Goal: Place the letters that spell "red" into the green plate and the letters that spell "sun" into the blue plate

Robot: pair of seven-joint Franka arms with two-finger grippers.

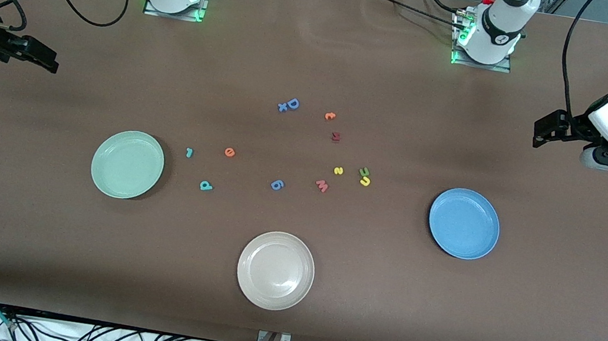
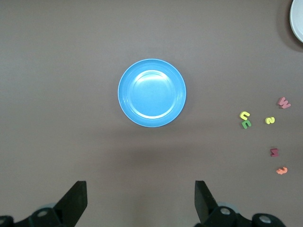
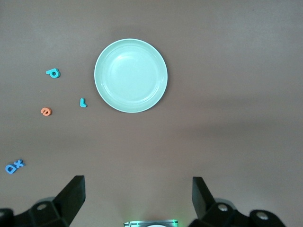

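Note:
The green plate (image 1: 127,164) (image 3: 130,75) lies toward the right arm's end, with the teal r (image 1: 189,152) (image 3: 83,102), orange e (image 1: 230,152) (image 3: 46,111) and teal d (image 1: 206,185) (image 3: 53,73) on the table beside it. The blue plate (image 1: 464,223) (image 2: 152,92) lies toward the left arm's end. Yellow s (image 1: 338,170) (image 2: 270,120), yellow u (image 1: 365,181) (image 2: 244,115) and green n (image 1: 364,171) (image 2: 246,124) rest mid-table. Both plates hold nothing. My left gripper (image 1: 551,129) (image 2: 139,198) and right gripper (image 1: 37,56) (image 3: 138,196) hang open and empty over bare table at their own ends.
A beige-white plate (image 1: 275,270) sits nearest the front camera. Other letters lie mid-table: a pink w (image 1: 321,185), a blue one (image 1: 277,184), a blue D (image 1: 292,103) with a small x, an orange one (image 1: 330,116) and a dark red one (image 1: 335,136).

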